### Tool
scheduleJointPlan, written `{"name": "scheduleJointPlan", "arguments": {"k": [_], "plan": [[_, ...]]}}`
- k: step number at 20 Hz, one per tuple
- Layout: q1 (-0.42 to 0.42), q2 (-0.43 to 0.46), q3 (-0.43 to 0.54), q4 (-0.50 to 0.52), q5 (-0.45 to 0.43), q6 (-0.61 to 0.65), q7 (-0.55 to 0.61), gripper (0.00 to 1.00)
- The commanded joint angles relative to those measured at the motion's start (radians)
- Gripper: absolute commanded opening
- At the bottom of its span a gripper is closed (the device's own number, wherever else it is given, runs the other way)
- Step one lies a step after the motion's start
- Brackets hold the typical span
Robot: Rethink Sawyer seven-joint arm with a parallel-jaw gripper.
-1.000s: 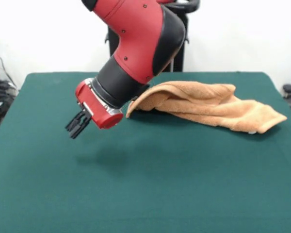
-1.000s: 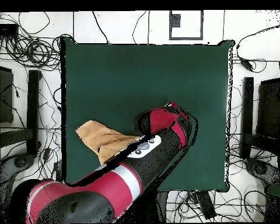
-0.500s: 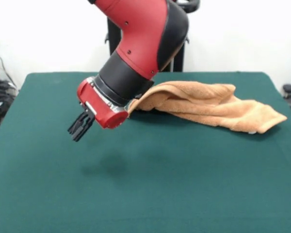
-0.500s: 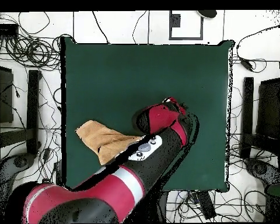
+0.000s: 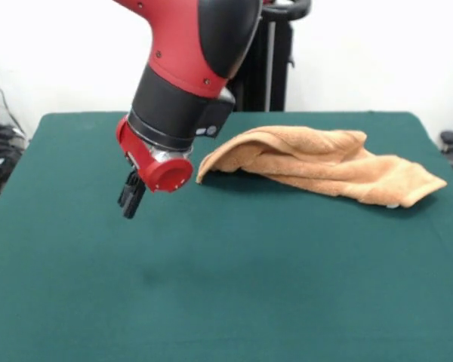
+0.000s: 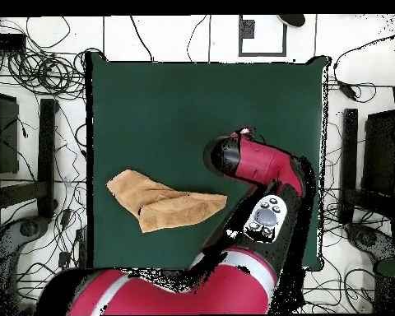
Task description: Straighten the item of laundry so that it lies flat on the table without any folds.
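The gripper (image 5: 130, 200) hangs above the table (image 5: 234, 302) at the left centre of the front view, its black fingers drawn close together and holding nothing, well apart from the towel (image 5: 325, 166). The orange-tan towel (bunched into long folds, one end humped up) lies at the upper right of that view, its far tip near the table's right edge. Bare green felt spreads across the whole lower half of the frame.
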Motion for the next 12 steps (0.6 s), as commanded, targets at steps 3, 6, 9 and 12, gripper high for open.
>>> {"name": "scheduleJointPlan", "arguments": {"k": [3, 6, 9, 12], "plan": [[-0.006, -0.105, 0.318, 0.155, 0.022, 0.159, -0.041, 0.00], [0.003, -0.100, 0.328, 0.171, 0.026, 0.155, 0.004, 0.00], [0.018, -0.092, 0.334, 0.187, 0.033, 0.118, 0.053, 0.00], [0.041, -0.078, 0.324, 0.180, 0.039, 0.117, 0.095, 0.00]]}}
